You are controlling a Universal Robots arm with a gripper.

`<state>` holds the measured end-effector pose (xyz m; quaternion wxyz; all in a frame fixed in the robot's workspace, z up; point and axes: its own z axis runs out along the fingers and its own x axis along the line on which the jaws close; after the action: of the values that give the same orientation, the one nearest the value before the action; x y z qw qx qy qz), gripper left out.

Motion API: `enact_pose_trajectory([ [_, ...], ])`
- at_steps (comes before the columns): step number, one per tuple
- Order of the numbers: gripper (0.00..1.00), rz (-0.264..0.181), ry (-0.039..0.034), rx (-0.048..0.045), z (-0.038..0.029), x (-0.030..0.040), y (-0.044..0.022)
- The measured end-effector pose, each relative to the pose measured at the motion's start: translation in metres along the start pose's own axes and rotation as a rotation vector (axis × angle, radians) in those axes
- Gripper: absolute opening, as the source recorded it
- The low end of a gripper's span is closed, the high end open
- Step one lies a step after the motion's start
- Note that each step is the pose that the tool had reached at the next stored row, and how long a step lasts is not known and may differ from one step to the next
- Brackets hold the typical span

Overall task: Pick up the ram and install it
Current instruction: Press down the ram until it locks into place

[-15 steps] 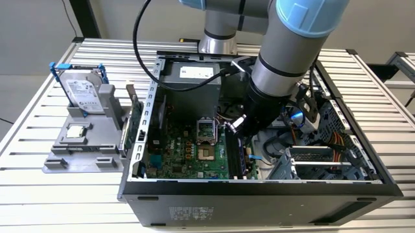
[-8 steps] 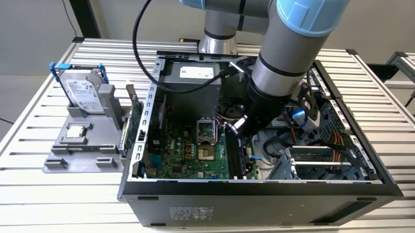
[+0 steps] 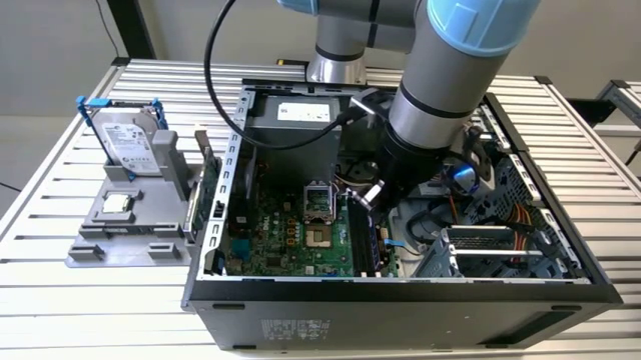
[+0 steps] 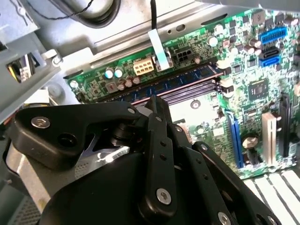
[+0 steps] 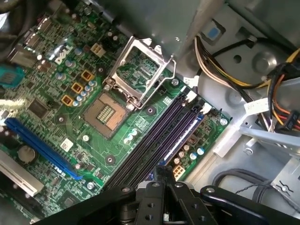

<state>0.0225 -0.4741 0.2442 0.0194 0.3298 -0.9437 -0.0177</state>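
Arm reaches steeply down from above, grey tube with light-blue joint cap, wrist low. Gripper (image 3: pixel 368 193) points downward; black linkage fingers (image 4: pixel 157 140) drawn together at the tips, seen in both wrist views (image 5: pixel 161 176).

Slatted metal table (image 3: pixel 90 300), open computer case (image 3: pixel 401 311), grey tray (image 3: pixel 125 244) (holding a drive)

Robotics lab bench, slatted aluminium table (image 3: pixel 80 300), opened computer case (image 3: pixel 401 300), grey parts fixture (image 3: pixel 125 232)
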Motion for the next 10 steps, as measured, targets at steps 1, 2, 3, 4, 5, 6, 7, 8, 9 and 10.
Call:
enact_pose_trajectory([
  [1, 0.00, -0.015, 0.0007, 0.0004, 0.0000, 0.0000, 0.0000],
  [2, 0.00, -0.029, 0.0014, 0.0007, 0.0000, 0.0000, 0.0000],
  [3, 0.00, -0.046, 0.0022, 0.0012, 0.0000, 0.0000, 0.0000],
  [4, 0.00, -0.062, 0.0030, 0.0016, 0.0000, 0.0000, 0.0000],
  [5, 0.00, -0.079, 0.0037, 0.0020, 0.0000, 0.0000, 0.0000],
  [6, 0.00, -0.096, 0.0045, 0.0024, 0.0000, 0.0000, 0.0000],
  [7, 0.00, -0.113, 0.0053, 0.0028, 0.0000, 0.0000, 0.0000],
  [8, 0.00, -0.131, 0.0061, 0.0033, 0.0000, 0.0000, 0.0000],
  [9, 0.00, -0.149, 0.0070, 0.0038, -0.0001, 0.0000, 0.0000],
  [10, 0.00, -0.166, 0.0079, 0.0041, -0.0001, 0.0000, 0.0000],
])
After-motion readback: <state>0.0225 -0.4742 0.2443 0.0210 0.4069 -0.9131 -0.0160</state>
